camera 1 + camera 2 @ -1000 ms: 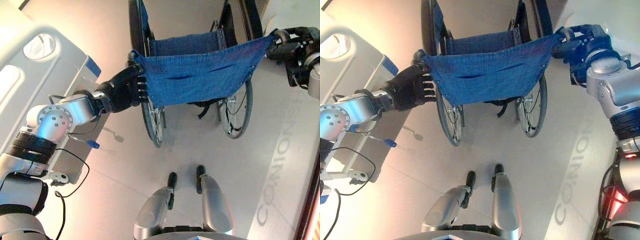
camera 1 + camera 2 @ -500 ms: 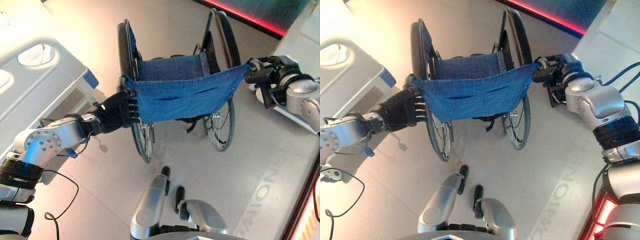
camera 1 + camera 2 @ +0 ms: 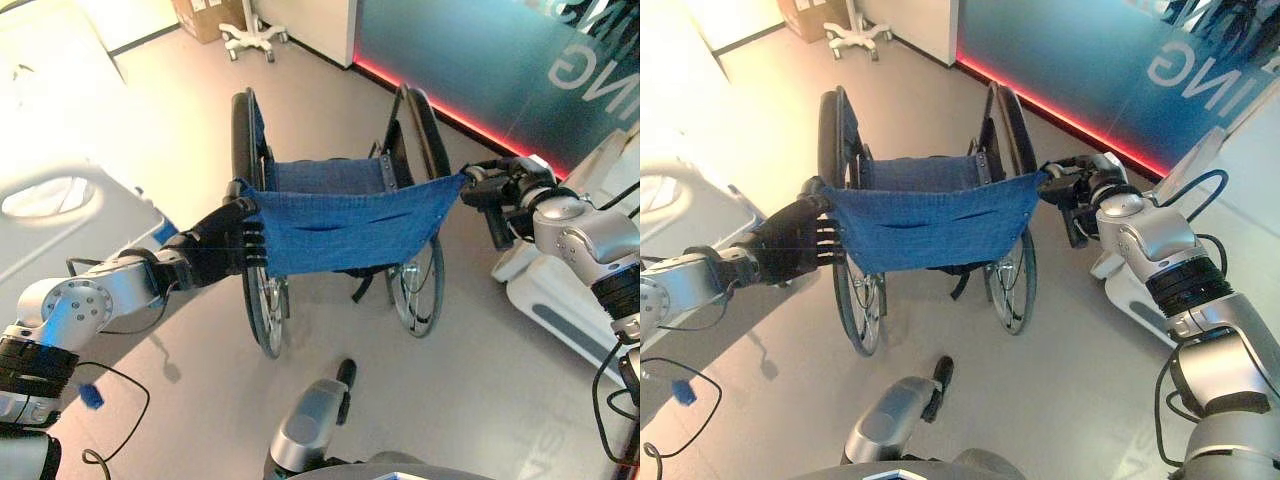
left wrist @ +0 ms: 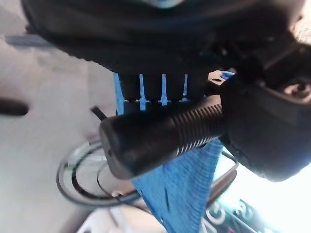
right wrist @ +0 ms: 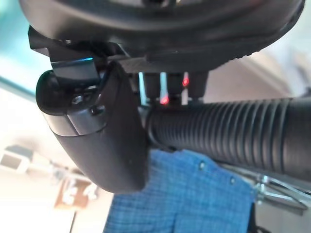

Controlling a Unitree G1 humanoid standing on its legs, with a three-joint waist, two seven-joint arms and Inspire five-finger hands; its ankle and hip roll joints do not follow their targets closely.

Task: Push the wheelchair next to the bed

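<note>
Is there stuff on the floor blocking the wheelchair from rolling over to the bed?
Nothing visible does. The wheelchair, held by the left hand and right hand, has bare floor between it and the bed on its left.

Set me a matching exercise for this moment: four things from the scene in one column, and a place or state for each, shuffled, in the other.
Things
1. left robot hand
2. right robot hand
3. bed
4. wheeled stand

Places or states
A. far off by the back wall
B. curled round the ribbed push handle at the blue backrest's left corner
C. on the robot's left of the wheelchair
D. curled round the push handle at the backrest's right corner

Pairs: 1-B, 2-D, 3-C, 4-A
</note>
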